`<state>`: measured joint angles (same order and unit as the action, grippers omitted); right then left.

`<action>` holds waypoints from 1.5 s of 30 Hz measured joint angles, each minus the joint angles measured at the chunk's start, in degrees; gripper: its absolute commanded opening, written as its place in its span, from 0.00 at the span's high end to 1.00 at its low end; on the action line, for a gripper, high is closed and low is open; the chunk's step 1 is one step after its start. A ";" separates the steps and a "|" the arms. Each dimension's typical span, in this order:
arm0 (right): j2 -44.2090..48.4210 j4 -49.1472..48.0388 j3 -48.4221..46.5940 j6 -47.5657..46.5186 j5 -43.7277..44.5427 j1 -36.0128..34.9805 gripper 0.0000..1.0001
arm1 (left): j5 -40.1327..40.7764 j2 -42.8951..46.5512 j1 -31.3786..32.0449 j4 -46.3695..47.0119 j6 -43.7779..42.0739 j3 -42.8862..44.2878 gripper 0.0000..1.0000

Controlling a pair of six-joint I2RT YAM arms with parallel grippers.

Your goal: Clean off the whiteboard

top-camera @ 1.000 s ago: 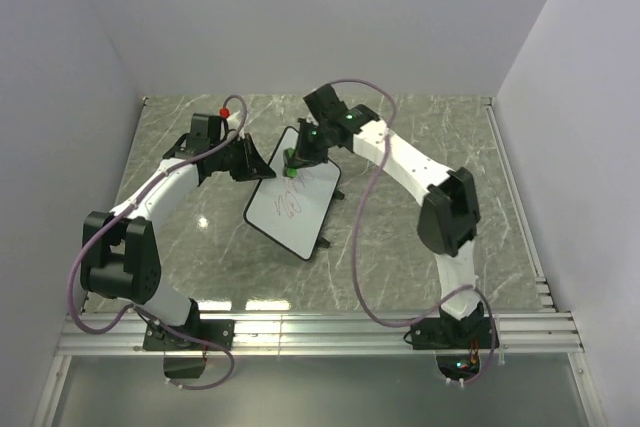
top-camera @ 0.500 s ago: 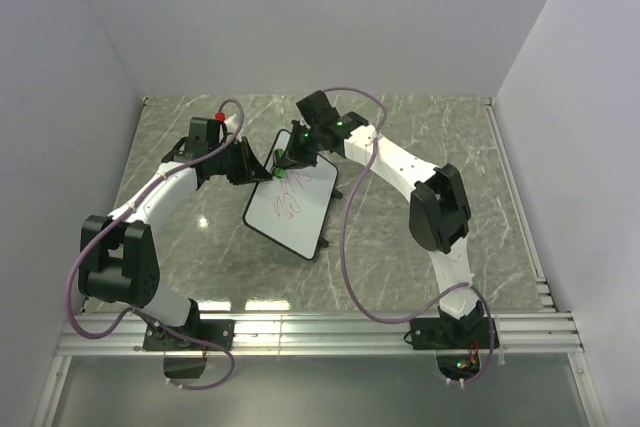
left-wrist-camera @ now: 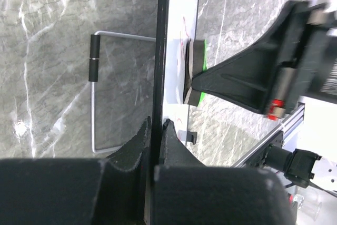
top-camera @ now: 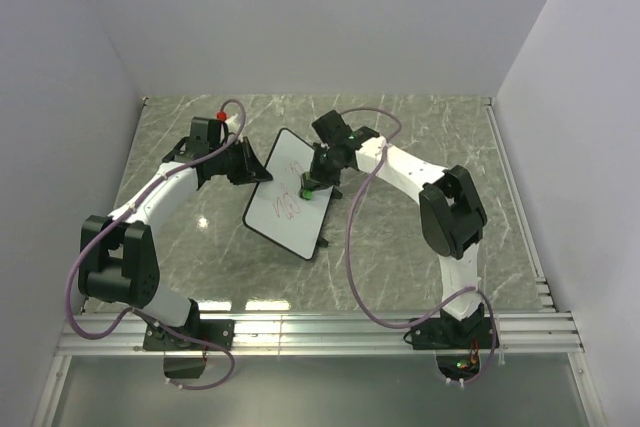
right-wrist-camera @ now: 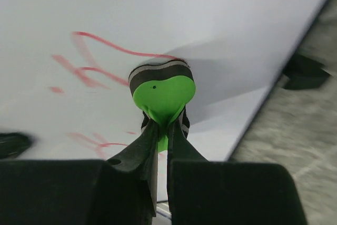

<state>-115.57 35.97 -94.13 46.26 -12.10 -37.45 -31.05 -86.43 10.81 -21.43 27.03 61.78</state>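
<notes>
The whiteboard (top-camera: pixel 292 197) stands tilted on the marble table, white with a thin black frame and red scribbles (top-camera: pixel 285 204) on its face. My left gripper (top-camera: pixel 262 173) is shut on the board's upper left edge; in the left wrist view its jaws pinch the black frame (left-wrist-camera: pixel 158 77). My right gripper (top-camera: pixel 311 183) is shut on a green eraser (right-wrist-camera: pixel 162 93), squeezed out of shape and pressed against the board face (right-wrist-camera: pixel 174 19) beside the red scribbles (right-wrist-camera: pixel 89 69). The eraser (left-wrist-camera: pixel 195 72) also shows flat against the board from the left wrist.
A wire stand (left-wrist-camera: pixel 95 98) juts from the board's back. Small black feet (top-camera: pixel 322 243) rest on the table. A red-capped object (top-camera: pixel 222 116) sits on the left wrist. White walls close in the table on three sides; a metal rail (top-camera: pixel 320 332) runs along the near edge.
The right gripper has carried the eraser from the board's upper corner down and right across the board face. The left gripper still holds the board's edge; the board has stayed put.
</notes>
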 measured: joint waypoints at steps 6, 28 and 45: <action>-1.57 9.31 0.39 -1.66 3.80 0.02 1.00 | -0.11 0.04 0.50 -0.13 -1.25 0.61 1.00; -13.14 12.59 -32.70 2.14 -3.82 -1.16 1.00 | 5.79 0.02 3.37 -1.11 -1.16 2.23 1.00; -9.05 14.60 -9.18 -1.86 4.72 7.56 1.00 | 5.88 0.24 4.44 -1.14 -1.07 3.02 1.00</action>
<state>-124.62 50.57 -103.31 44.40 -7.38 -29.89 -25.17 -86.19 15.25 -22.57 25.96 64.79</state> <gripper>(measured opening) 0.067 0.052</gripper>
